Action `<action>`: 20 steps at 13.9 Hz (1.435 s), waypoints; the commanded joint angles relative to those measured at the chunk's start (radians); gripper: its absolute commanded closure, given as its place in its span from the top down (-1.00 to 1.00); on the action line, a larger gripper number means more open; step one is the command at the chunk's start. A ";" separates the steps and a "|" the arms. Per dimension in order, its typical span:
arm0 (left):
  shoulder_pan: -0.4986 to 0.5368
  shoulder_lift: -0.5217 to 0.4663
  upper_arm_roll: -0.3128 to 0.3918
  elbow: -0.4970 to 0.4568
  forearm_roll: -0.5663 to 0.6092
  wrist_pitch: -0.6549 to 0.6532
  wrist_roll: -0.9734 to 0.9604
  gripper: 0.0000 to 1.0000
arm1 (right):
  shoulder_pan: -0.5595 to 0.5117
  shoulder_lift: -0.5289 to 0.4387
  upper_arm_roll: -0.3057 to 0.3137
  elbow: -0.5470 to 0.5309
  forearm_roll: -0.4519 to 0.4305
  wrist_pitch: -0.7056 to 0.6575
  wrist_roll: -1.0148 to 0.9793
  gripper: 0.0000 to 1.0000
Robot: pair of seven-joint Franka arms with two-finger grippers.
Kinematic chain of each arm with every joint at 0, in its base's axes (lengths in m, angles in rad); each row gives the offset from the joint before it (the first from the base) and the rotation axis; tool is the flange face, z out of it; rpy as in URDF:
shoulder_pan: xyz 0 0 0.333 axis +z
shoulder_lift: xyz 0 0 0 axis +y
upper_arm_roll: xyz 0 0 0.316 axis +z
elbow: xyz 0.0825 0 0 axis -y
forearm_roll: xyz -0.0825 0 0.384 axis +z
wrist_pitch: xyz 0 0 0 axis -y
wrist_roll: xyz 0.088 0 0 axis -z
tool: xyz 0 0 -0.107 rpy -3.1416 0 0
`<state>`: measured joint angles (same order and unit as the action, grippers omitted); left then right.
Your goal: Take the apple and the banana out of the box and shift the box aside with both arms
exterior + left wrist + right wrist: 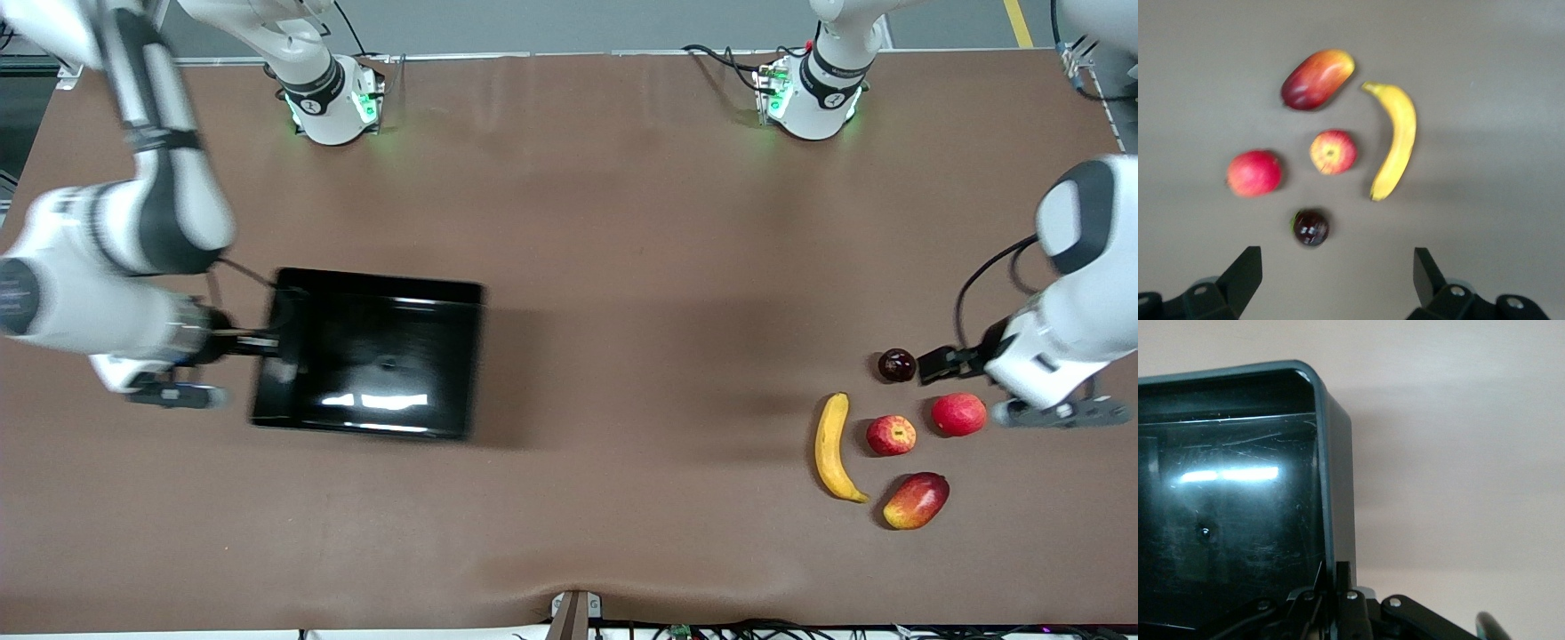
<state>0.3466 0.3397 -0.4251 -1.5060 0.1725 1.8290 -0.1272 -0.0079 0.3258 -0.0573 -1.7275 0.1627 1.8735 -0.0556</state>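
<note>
The box (369, 360) hangs empty above the table toward the right arm's end of the table; the right gripper (267, 345) has its jaws closed on the box wall at that end, the wall pinched between the fingers as the right wrist view shows (1335, 587); the apple (891, 435) and the banana (834, 459) lie on the table toward the left arm's end, well apart from the box, the banana just beside the apple on the side toward the box; so I judge that the fruit part is done and the step in hand is to move the box aside; the left gripper (935, 363) hovers over the fruits with its jaws wide open and holds nothing, near a small dark fruit (897, 365); a pink-red fruit (958, 414) and a mango (916, 500) lie close by as well; to do this step well the right arm should keep the wall firmly pinched and carry the box level above the table, low and slow, because a thin glossy wall held at one end only can slip or let the box turn; the box looks a little smeared in the front view, so it may be in motion; the left arm waits and should keep clear of the fruits.
</note>
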 commanded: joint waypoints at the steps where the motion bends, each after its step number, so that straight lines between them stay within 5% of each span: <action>1: 0.037 -0.091 -0.009 0.015 -0.030 -0.112 0.031 1.00 | -0.170 -0.025 0.024 -0.066 0.029 0.028 -0.261 -1.00; 8: 0.045 -0.266 -0.006 -0.003 -0.110 -0.217 0.061 1.00 | -0.337 0.120 0.025 -0.078 0.021 0.156 -0.437 -1.00; 11: -0.037 -0.330 0.060 -0.051 -0.120 -0.224 0.060 1.00 | -0.353 0.151 0.025 -0.095 0.023 0.167 -0.435 -1.00; 12: -0.072 -0.340 0.096 -0.052 -0.122 -0.247 0.064 1.00 | -0.359 0.165 0.025 -0.089 0.029 0.168 -0.434 -0.82; 14: -0.185 -0.363 0.199 -0.052 -0.123 -0.286 0.064 1.00 | -0.357 0.165 0.025 -0.081 0.031 0.154 -0.418 0.99; 20: -0.347 -0.418 0.353 -0.085 -0.160 -0.320 0.060 1.00 | -0.284 0.165 0.040 0.139 0.025 0.078 -0.438 1.00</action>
<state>0.0299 -0.0345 -0.1038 -1.5509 0.0343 1.5140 -0.0855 -0.3285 0.4989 -0.0257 -1.6821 0.1760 1.9921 -0.4817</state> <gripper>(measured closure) 0.000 0.339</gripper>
